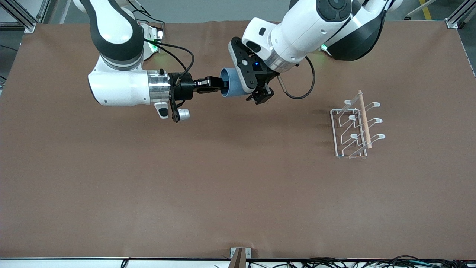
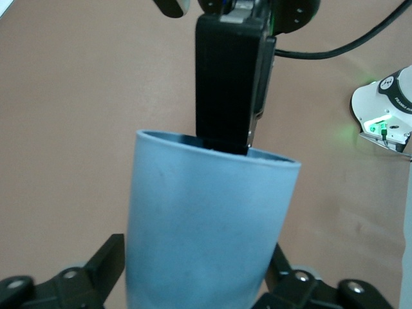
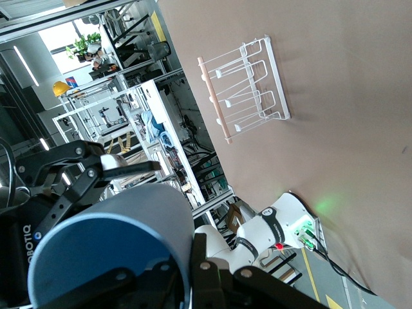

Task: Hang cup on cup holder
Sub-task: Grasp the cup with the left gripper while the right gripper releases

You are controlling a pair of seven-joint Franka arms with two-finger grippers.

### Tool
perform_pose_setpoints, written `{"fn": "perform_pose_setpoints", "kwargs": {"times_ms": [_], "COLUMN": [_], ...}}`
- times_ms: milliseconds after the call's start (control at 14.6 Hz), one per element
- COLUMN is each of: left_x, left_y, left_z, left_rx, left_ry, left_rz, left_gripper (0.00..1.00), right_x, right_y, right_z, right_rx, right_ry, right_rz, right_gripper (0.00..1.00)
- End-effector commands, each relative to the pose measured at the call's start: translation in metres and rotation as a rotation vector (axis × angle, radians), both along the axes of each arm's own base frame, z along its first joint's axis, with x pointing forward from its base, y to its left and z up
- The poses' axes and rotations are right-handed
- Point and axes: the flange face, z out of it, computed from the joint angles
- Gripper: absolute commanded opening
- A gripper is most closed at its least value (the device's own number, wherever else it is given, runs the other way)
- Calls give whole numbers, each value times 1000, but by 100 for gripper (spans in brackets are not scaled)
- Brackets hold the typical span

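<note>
The light blue cup (image 1: 232, 83) (image 2: 206, 225) (image 3: 109, 238) lies on its side in the air over the table's middle, toward the robots' bases. My right gripper (image 1: 219, 85) (image 3: 187, 264) is shut on the cup's rim, one finger inside the mouth and one outside. My left gripper (image 1: 256, 93) (image 2: 196, 283) straddles the cup's closed end, open, with its fingers (image 2: 112, 264) close beside the wall. The white wire cup holder (image 1: 357, 126) (image 3: 244, 90) stands on the table toward the left arm's end, its prongs bare.
The brown table cover (image 1: 238, 193) stretches under both arms. A cable (image 1: 301, 93) loops from the left wrist. A small bracket (image 1: 240, 257) sits at the table edge nearest the front camera.
</note>
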Motion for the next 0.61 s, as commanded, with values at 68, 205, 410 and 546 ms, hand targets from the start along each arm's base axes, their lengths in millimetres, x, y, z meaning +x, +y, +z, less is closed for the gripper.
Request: {"fn": "perform_pose_setpoints", "kwargs": {"times_ms": [68,205,410,546], "left_x": [5,5,8,11], "left_y": [-9,-11,-6,-3], "left_z": [-4,-9,-8,-9], "left_rx": [-5,0,39,64], "left_ry": [-35,-31,-66,-86], "left_rz": [-21,-23,-27,-25], "left_gripper": [76,67,67,67], "right_x": [-6,-6,-4,-4], "right_y": [1,0,-2,-4], "right_z": [2,1,-2,-1], "right_rx": [29,28,23,29], "right_ry": [-2,1,24,12], "right_rz": [3,2,-5,5], "right_gripper": [7,10,40,100]}}
